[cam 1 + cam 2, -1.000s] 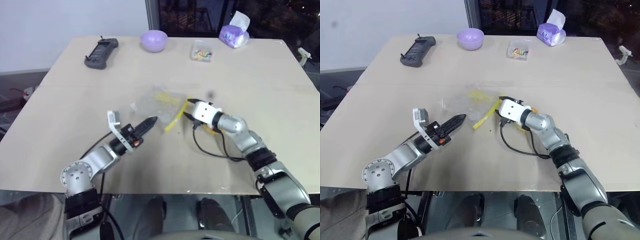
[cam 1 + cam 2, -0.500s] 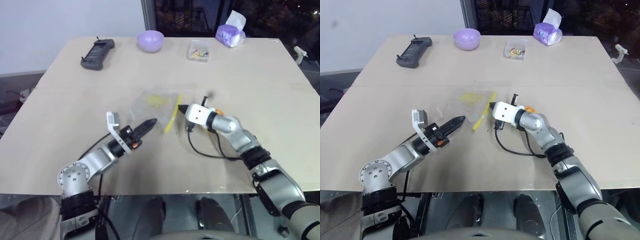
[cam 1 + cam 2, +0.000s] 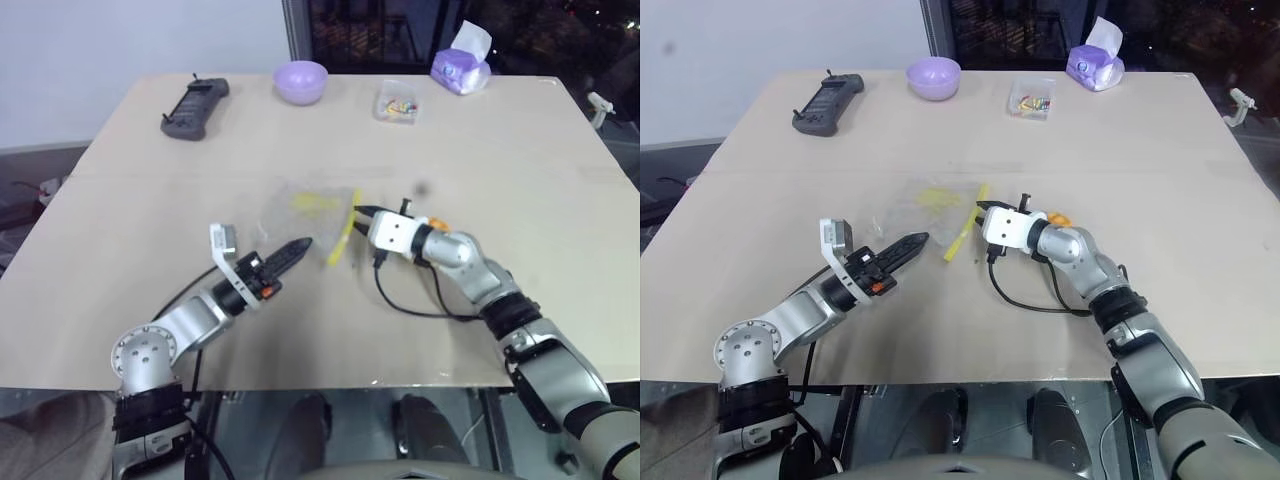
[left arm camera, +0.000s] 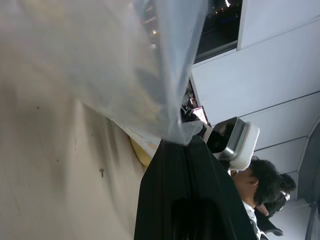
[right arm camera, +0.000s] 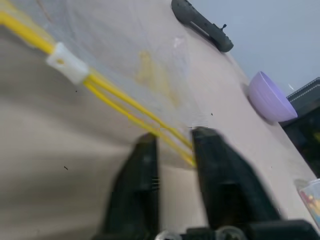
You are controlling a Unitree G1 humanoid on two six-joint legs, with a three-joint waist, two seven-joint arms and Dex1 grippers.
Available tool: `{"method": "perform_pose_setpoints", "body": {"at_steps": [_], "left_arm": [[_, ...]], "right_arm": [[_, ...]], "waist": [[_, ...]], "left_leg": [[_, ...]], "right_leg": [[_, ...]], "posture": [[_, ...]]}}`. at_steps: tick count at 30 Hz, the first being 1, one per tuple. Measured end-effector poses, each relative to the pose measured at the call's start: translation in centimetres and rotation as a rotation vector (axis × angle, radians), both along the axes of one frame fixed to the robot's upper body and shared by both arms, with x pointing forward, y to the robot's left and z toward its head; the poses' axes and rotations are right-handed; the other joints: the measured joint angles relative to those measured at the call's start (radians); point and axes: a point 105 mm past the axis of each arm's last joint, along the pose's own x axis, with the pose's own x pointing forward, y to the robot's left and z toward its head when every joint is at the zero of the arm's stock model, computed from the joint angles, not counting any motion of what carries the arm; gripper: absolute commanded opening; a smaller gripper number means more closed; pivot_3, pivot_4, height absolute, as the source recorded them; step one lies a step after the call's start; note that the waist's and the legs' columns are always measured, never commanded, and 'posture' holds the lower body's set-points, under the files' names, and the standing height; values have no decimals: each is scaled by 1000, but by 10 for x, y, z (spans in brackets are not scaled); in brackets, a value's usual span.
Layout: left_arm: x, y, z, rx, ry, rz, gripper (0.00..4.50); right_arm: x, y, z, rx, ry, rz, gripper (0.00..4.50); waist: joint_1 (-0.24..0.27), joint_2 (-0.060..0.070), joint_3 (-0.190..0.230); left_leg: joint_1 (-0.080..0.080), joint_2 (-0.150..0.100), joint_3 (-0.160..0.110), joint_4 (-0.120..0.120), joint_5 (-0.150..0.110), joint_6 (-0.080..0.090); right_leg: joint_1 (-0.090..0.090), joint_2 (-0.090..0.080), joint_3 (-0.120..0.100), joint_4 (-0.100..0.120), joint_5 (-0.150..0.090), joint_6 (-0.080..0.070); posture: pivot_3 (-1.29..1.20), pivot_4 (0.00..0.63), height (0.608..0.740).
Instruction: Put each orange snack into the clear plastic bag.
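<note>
Clear plastic bag (image 3: 925, 205) is held up off the bench (image 3: 1160, 160) near its middle, its yellow seal strip (image 3: 967, 222) facing my right hand. My left fingers (image 3: 296, 247) are clenched on the bag's near corner, likely to keep it steady. My right fingers (image 5: 172, 150) stand parted on either side of the strip's end, probably to catch 1 lip and open the mouth. Orange snack (image 3: 1058, 217) peeks out just behind my right wrist, on the bench, not yet bagged. Along the far edge sit a black controller (image 3: 827, 98), a lilac bowl (image 3: 933, 76), a small clear box (image 3: 1032, 98) and a tissue pack (image 3: 1095, 65). Beyond are a pale wall and a dark window.
</note>
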Motion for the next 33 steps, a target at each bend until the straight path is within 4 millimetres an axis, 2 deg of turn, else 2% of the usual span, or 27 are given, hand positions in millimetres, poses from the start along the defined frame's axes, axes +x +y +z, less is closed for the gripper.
{"method": "perform_pose_setpoints", "body": {"at_steps": [1, 2, 5, 10, 13, 14, 17, 18, 22, 25, 28, 30, 31, 32, 33], "left_arm": [[0, 0, 0, 0, -1, 0, 0], [0, 0, 1, -1, -4, 2, 0], [1, 1, 2, -4, -12, 5, 0], [0, -1, 1, -3, -9, -4, 0], [0, -1, 0, -3, -6, -4, 0], [-1, -1, 0, -3, -5, -3, 0], [-1, 0, -1, -4, -1, -3, 0], [-1, 0, -2, -4, 0, -3, 0], [-2, -1, -1, -1, -5, -4, 0], [2, -1, -2, 64, -46, 24, 0], [15, 14, -9, 157, -85, 152, 810], [19, 21, -12, 192, -97, 199, 1533], [21, 25, -13, 219, -109, 223, 2127], [22, 28, -12, 233, -120, 235, 2526], [23, 29, -11, 245, -136, 243, 2526]], "right_arm": [[0, 0, -2, -21, -3, 2, 2725], [1, -1, -5, -42, -7, -1, 3246], [3, -1, -9, -67, -15, -4, 3246], [5, 8, 5, -45, -69, 6, 3246], [3, 11, 8, -31, -88, 19, 2421], [3, 11, 8, -29, -91, 19, 1965], [3, 12, 9, -27, -95, 23, 192], [2, 12, 9, -28, -95, 24, 46], [2, 11, 8, -29, -94, 25, 46], [2, 11, 8, -31, -93, 28, 46], [2, 10, 8, -34, -93, 27, 0], [3, 9, 8, -38, -94, 21, 0], [4, 8, 8, -39, -94, 15, 0], [5, 7, 8, -39, -94, 10, 0], [5, 7, 8, -40, -96, 3, 0]], "waist": [[0, 0, 0], [0, 0, 0], [0, 0, 0], [-1, 0, 0], [-1, 0, 0], [-1, 0, 0], [-1, 0, 0], [-1, 0, 0], [-1, 0, 0], [-1, 0, 0], [-1, 0, 0], [0, 0, 0], [0, 0, 0], [0, 0, 0], [0, 0, 0]], "left_leg": [[0, 0, 0, 0, 0, 0], [0, 0, 0, 0, 0, 0], [0, 0, 0, 0, 0, 0], [0, 0, 0, 0, 0, 0], [0, 0, 0, 0, 0, 0], [0, 0, 0, 0, 0, 0], [0, 0, 0, 0, 0, 0], [0, 0, 0, 0, 0, 0], [0, 0, 0, 0, 0, 0], [0, 0, 0, 0, 0, 0], [1, 0, 1, -1, 0, 0], [0, 0, 1, -1, 0, 0], [0, 0, 1, -1, 0, 0], [0, 0, 1, -1, 0, 0], [0, 0, 1, -1, 0, 0]], "right_leg": [[0, 0, 0, 0, 0, 0], [0, 0, 0, 0, 0, 0], [0, 0, 0, 0, 0, 0], [0, 0, 0, 0, 0, 0], [0, 0, 0, 0, 0, 0], [0, 0, 0, 0, 0, 0], [0, 0, 0, 0, 0, 0], [0, 0, 0, 0, 0, 0], [0, 0, 0, 0, 0, 0], [0, 0, 0, 0, 0, 0], [0, 0, 1, 0, 0, 0], [0, 0, 1, 0, 0, 0], [0, 0, 1, 0, 0, 0], [0, 0, 1, -1, 0, 0], [0, 0, 1, -1, 0, 0]], "posture": [[0, 150, 740], [0, 150, 740], [0, 150, 740], [0, 150, 740], [0, 150, 740], [0, 150, 740], [0, 150, 740], [0, 150, 740], [0, 150, 740], [0, 150, 740], [0, 150, 740], [0, 150, 740], [0, 150, 740], [0, 150, 740], [0, 150, 740]]}}
